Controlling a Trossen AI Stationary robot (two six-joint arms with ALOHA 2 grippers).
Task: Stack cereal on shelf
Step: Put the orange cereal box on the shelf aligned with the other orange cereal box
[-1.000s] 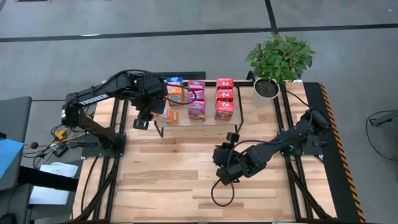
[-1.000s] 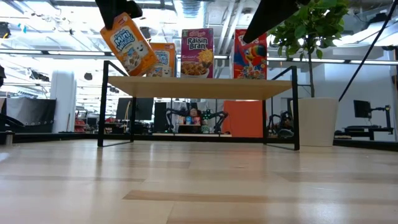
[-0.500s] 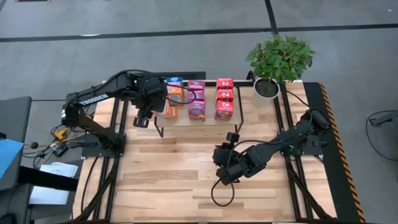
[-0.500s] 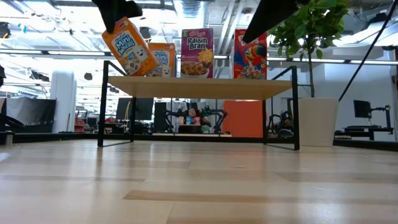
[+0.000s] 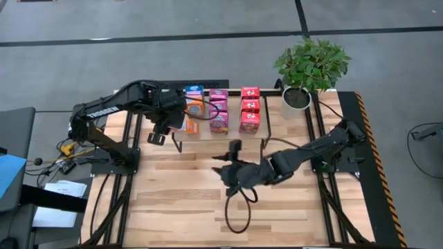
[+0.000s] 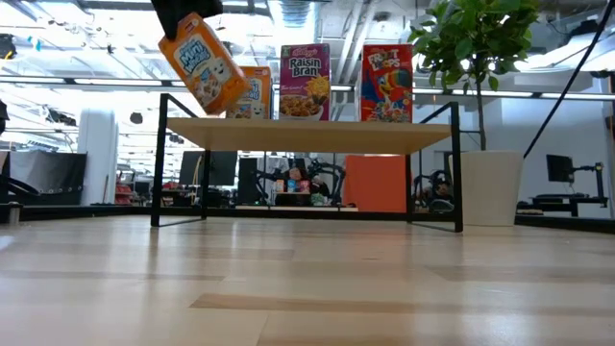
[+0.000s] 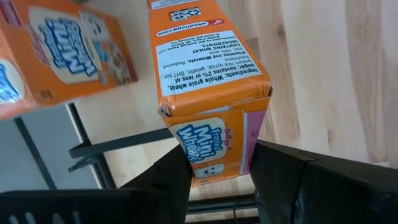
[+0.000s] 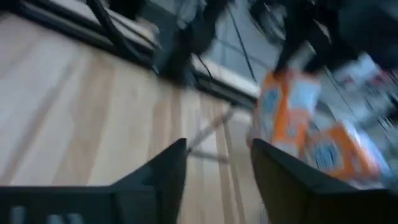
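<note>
Orange Mini-Wheats box tilted in left gripper over shelf's left end, unplaced; right gripper open, empty.

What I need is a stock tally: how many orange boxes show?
3: the back box and the middle box stand at the shelf's left end; the held box hangs tilted in the left gripper's jaws. None looks hidden.

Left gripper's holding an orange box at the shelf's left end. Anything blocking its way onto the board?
Nothing visible blocks it. The left gripper holds the orange box tilted above the shelf at its left end; another orange box stands just behind, so the slot is tight.
</note>
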